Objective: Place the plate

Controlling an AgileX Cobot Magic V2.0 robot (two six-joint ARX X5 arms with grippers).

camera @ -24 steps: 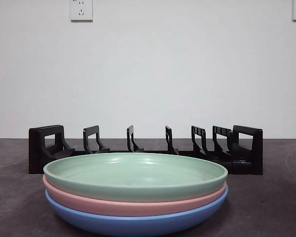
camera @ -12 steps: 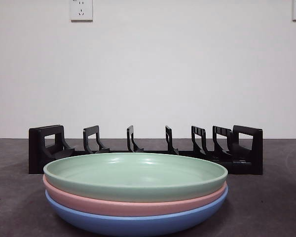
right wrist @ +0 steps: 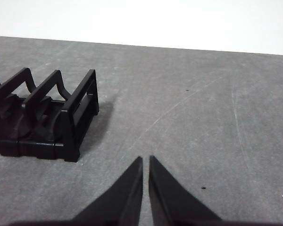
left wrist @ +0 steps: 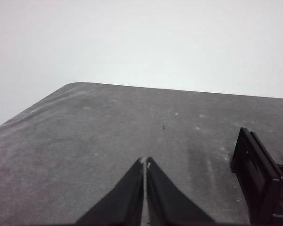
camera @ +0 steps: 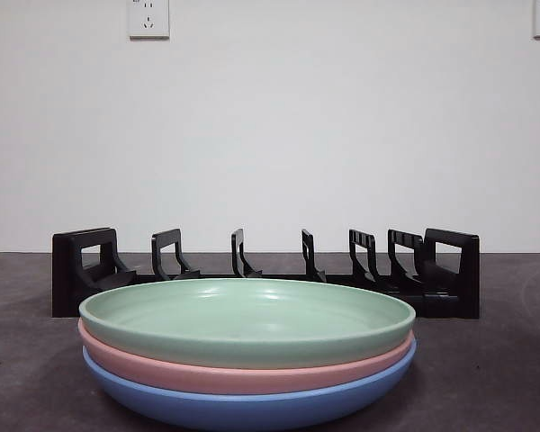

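Three plates are stacked on the bench, at 6 o'clock of the front view and directly before the rack: one green plate on top, one pink plate in the middle, one blue plate at the base. Each sits nested in the one below, rims close together. One black dish rack stands behind the stack, at 12 o'clock from it, empty, with seven upright dividers counted across it. Two wall sockets show high on the wall, at 11 o'clock and 2 o'clock.

Handling, as a judgement: the plates appear rigid, smooth and matte, probably light plastic or melamine. The surface is likely slippery. The rim is thin and shallow, and it is the only accessible hold. Take the green plate at its rim edge, one jaw above and one below, clear of the pink rim beneath. Expect the lower plates to lift or drag if the nest binds. Tilting to vertical for a rack slot may let the plate pivot in the grasp.

The left tool is clenched, jaws together, empty, above bare bench beside one end of the rack. The right tool is clenched but for a hairline gap, empty, beside the other end of the rack. Neither is near the stack.
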